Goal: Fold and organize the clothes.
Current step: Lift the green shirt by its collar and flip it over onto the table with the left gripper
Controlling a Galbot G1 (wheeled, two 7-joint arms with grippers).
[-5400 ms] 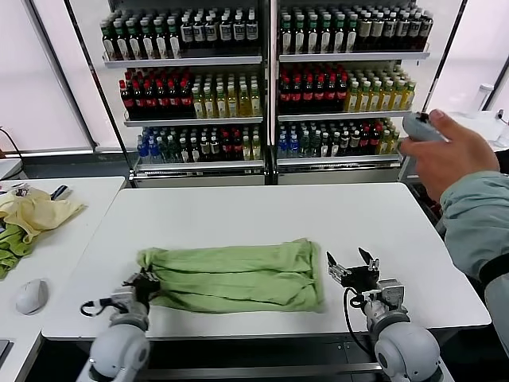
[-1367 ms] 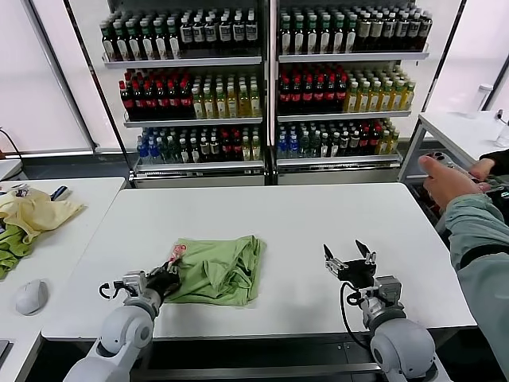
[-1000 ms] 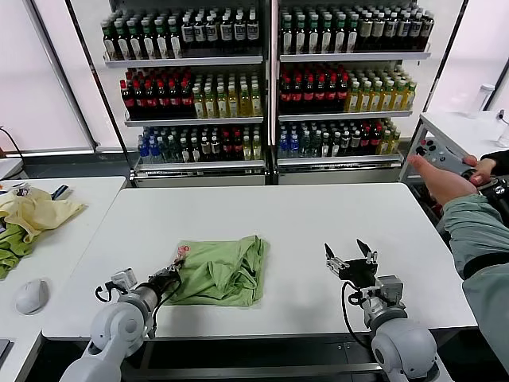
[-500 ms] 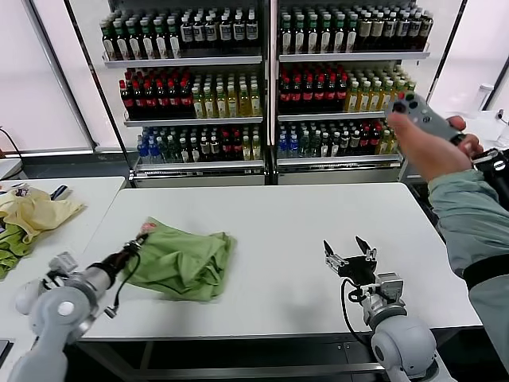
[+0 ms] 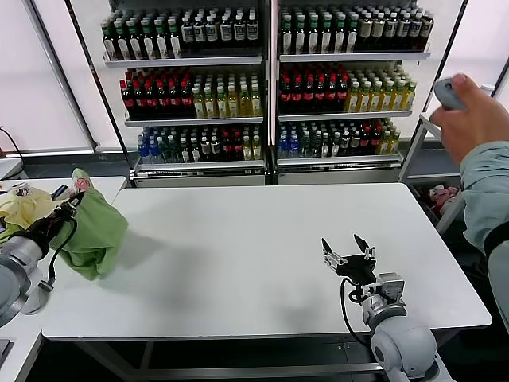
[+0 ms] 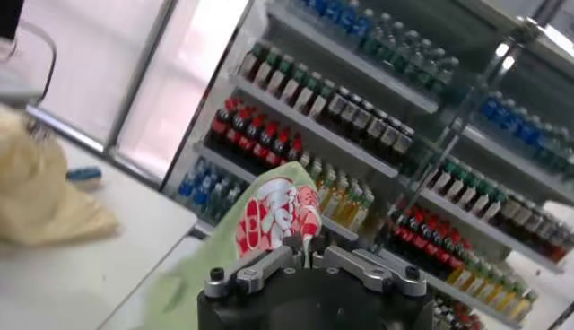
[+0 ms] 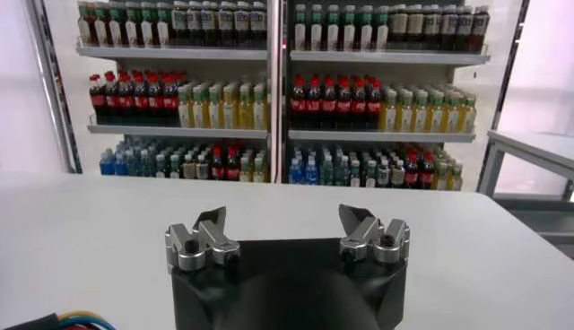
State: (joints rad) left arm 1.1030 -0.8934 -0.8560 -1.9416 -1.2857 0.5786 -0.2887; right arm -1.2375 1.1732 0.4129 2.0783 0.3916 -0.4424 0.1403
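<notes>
- Head view: the T-shirt (image 5: 94, 229) is bunched into a folded bundle and held up off the worktop (image 5: 262, 255) at its far left edge, with the side table carrying the pale yellow garment (image 5: 17, 208) just beyond. The bundle is pinched at its upper corner by the left gripper (image 5: 70, 204), so it hangs down and to the inner side of the jaws, long axis roughly vertical.
- Head view again: the right gripper (image 5: 347, 253) is parked low near the front right of the worktop, well apart from the shirt, so the left arm is clearly the nearer one. A set-down on the left looks like the likely next bit, judging by the task.
- Left wrist view: the left jaws are closed tight on the fabric, the pink-red and white print (image 6: 273, 215) sticking up right above them, bottle shelves (image 6: 359, 117) behind.
- Right wrist view: the right jaws are spread wide with nothing held between them; only bare worktop (image 7: 90, 224) and shelving are seen ahead.
</notes>
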